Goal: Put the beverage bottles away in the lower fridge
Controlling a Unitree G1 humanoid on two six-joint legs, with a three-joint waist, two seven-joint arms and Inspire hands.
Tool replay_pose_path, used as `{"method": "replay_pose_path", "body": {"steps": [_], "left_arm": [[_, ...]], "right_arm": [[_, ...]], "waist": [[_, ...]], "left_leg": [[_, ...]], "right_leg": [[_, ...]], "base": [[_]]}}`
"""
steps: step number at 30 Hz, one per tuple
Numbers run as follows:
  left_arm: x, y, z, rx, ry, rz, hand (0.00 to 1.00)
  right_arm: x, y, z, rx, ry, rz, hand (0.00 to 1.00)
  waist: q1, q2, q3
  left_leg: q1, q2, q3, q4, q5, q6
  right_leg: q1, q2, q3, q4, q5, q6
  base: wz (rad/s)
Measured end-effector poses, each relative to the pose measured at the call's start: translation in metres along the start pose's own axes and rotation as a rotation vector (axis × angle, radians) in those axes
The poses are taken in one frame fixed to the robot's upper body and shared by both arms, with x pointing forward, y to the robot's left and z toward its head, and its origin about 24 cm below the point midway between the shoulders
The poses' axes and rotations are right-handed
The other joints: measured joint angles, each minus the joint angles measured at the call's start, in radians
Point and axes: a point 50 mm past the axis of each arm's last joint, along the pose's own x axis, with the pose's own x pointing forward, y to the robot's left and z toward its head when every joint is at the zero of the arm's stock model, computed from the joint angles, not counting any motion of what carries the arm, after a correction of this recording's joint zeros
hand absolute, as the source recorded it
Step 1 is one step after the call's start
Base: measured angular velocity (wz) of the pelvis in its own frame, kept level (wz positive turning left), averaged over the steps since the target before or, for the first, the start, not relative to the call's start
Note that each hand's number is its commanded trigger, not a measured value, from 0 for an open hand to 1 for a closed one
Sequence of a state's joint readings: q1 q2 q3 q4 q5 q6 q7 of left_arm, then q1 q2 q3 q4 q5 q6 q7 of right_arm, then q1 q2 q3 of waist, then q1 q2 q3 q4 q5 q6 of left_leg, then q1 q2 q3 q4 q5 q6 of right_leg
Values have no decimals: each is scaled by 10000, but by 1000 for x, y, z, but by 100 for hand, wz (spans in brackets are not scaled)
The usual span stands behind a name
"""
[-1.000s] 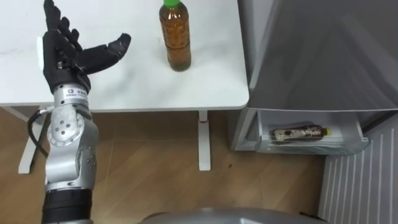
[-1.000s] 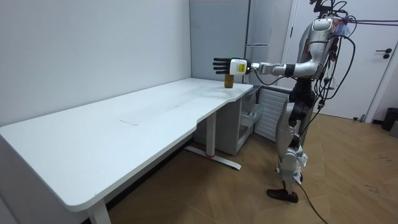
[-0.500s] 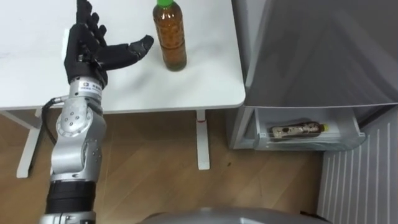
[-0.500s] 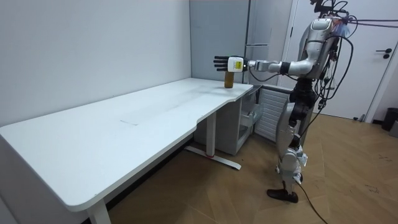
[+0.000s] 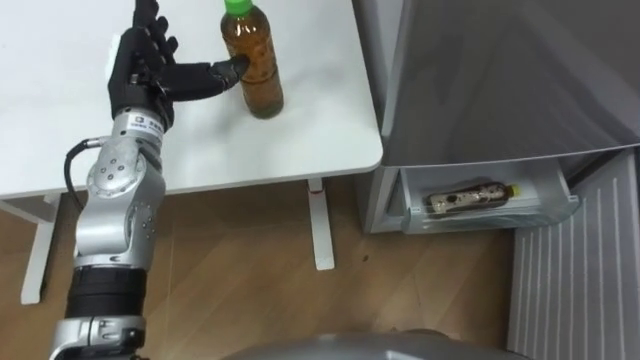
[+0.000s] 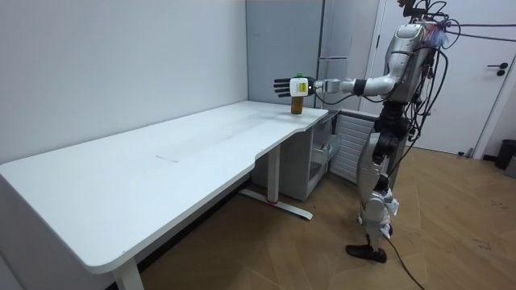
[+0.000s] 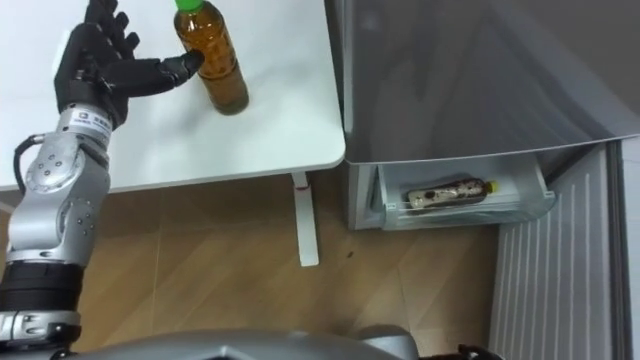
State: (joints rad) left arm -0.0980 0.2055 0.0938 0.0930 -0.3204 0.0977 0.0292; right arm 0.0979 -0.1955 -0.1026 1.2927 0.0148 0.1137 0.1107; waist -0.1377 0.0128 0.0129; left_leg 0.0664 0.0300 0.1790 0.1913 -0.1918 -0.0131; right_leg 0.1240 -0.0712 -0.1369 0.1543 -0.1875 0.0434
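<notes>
Nearest the robot, bare wooden floor lies open in front of the white table, broken by the table leg that comes down just inside the table's right corner. To the right of that leg, the fridge's low drawer stands pulled out toward the robot, and a second bottle lies on its side in it. The left arm reaches up over the table's front edge. The left hand is spread with its fingers straight and its thumb stretched to the right. The thumb tip meets the side of the tea bottle, and nothing is grasped. That green-capped bottle stands upright on the table near its right edge, with bare tabletop in front and to the left. Just past that edge rises the grey fridge, close beside the table. In the room view the robot stands on the floor at the table's far corner by the fridge, and the long tabletop runs along the wall to the room view's left.
</notes>
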Motion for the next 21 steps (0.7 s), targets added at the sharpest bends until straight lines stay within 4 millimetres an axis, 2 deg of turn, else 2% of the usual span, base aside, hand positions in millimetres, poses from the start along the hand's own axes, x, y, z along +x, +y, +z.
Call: {"method": "replay_pose_path", "body": {"steps": [11,16,21], "left_arm": [[11,-7,13,35,-229,-657,0],[12,-7,11,44,-48,-908,0],[12,-8,8,60,180,-1163,0]], "right_arm": [[0,-2,-3,-171,239,-307,0],[0,-4,-2,-152,320,-440,0],[-1,-5,-4,-59,510,-419,0]], "waist": [[-56,88,-21],[-224,193,-33],[-252,201,-38]], "left_leg": [[103,5,70,6,0,0],[313,17,103,-87,-1,-2],[327,25,96,-74,-1,-2]], "right_leg": [[82,5,104,11,0,-1],[176,24,214,28,-1,1],[143,38,272,73,-1,0]], "base": [[-2],[-6],[-3]]}}
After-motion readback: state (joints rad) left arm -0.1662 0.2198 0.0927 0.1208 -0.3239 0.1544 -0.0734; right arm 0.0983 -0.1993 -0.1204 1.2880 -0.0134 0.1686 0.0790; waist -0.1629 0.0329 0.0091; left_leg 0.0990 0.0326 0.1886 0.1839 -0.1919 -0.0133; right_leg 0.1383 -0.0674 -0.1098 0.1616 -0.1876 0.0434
